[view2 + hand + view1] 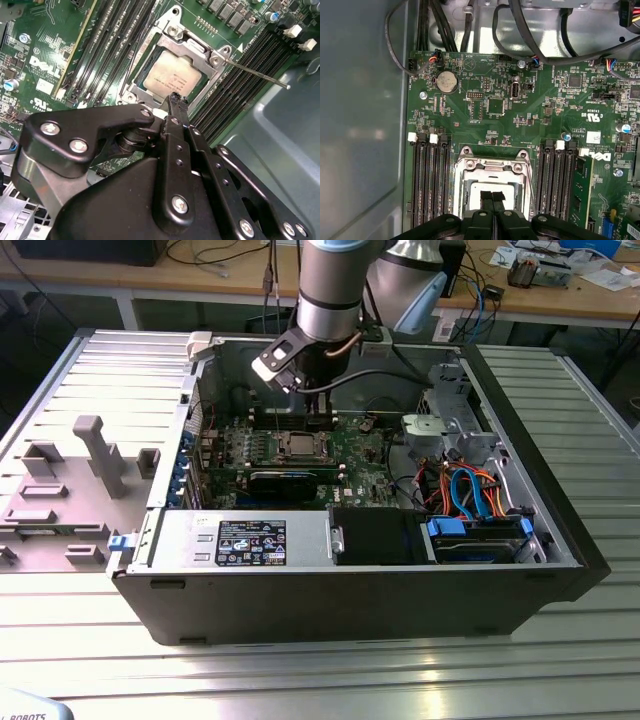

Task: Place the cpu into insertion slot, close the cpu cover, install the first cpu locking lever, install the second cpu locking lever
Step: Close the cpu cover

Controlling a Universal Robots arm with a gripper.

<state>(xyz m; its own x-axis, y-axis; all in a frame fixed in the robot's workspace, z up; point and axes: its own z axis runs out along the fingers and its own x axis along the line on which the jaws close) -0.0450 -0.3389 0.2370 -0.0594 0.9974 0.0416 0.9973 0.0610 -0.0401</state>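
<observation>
The tool (175,101) has its two fingers pressed together and holds nothing; in the second wrist view its tip hangs just over one edge of the cpu (172,79). The cpu sits in the insertion slot (132,94) on the green board (50,50), with the cpu cover (192,47) lying flat around it. One thin locking lever (257,74) sticks out over the black memory slots (235,89)

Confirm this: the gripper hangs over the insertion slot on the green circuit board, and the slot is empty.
Not empty. The second wrist view shows the cpu seated in the insertion slot, framed by the cpu cover. The gripper does hang over it on the green circuit board.
</observation>
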